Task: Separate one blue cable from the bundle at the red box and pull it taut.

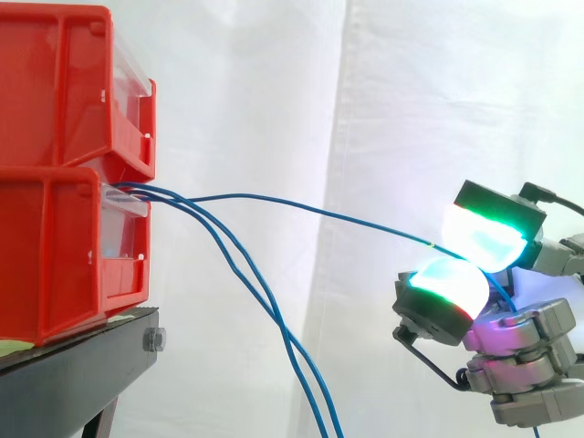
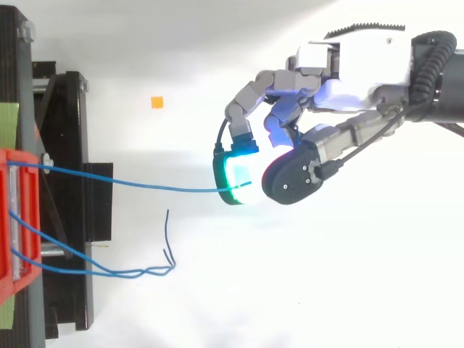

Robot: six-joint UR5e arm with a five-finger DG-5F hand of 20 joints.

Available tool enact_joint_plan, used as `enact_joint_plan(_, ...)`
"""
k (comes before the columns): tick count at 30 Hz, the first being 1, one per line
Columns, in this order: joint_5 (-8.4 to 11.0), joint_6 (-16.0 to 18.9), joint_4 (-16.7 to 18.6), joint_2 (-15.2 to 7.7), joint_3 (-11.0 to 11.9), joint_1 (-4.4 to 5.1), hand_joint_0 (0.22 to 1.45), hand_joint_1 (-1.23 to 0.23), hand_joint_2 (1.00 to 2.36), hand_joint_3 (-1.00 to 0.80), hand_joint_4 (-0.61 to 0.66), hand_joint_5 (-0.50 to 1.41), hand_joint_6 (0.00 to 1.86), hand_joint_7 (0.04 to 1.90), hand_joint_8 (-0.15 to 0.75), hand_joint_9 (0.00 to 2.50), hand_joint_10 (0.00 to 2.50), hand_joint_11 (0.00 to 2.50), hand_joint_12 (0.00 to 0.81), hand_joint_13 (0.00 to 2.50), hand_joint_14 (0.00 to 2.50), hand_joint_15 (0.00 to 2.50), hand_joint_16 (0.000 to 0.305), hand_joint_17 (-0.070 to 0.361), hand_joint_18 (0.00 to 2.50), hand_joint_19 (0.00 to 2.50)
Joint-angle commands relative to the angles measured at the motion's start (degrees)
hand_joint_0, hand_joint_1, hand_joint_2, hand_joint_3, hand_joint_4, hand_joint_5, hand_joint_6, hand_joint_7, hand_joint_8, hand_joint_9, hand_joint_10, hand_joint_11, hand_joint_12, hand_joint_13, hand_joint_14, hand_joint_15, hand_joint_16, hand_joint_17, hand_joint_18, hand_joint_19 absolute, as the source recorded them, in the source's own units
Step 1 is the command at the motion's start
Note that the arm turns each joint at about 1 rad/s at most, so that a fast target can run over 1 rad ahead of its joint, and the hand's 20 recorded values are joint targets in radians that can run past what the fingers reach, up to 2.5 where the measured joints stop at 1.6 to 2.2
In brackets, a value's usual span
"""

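Robot hand (image 2: 326, 94), we see, pinches one blue cable (image 1: 310, 206) between two glowing fingertips (image 1: 449, 287). It runs nearly straight from the lower red box's (image 1: 55, 246) front edge, where we see the other cables (image 1: 269, 301) drooping.

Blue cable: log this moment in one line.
hand: shut on blue cable | cable: runs red box to hand, slight upward arch | other blue cables: hanging loose
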Motion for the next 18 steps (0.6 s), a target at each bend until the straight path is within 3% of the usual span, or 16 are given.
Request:
enact_joint_plan(1, 0.25, -0.1, -0.1, 0.0, 0.0, 0.01, 0.74, -0.74, 1.02, -0.20, -0.29, -0.20, 0.96, 1.26, 0.215, 0.99, 1.13, 1.58, 0.324, 0.78, 2.37, 1.47, 0.035, 0.079, 1.09, 1.88)
enact_joint_plan(6, 0.17, -0.1, -0.1, 0.0, 0.0, -0.07, 0.75, -0.75, 1.02, -0.07, -0.28, -0.19, 0.96, 1.43, 0.220, 1.05, 1.15, 1.61, 0.322, 0.82, 2.44, 1.45, 0.035, 0.079, 1.13, 1.91)
enact_joint_plan(18, 0.25, -0.1, -0.1, 0.0, 0.0, 0.01, 0.76, -0.74, 1.02, -0.07, -0.25, -0.19, 0.97, 1.40, 0.231, 1.05, 1.22, 1.60, 0.334, 0.85, 2.48, 1.46, 0.036, 0.080, 1.17, 1.94)
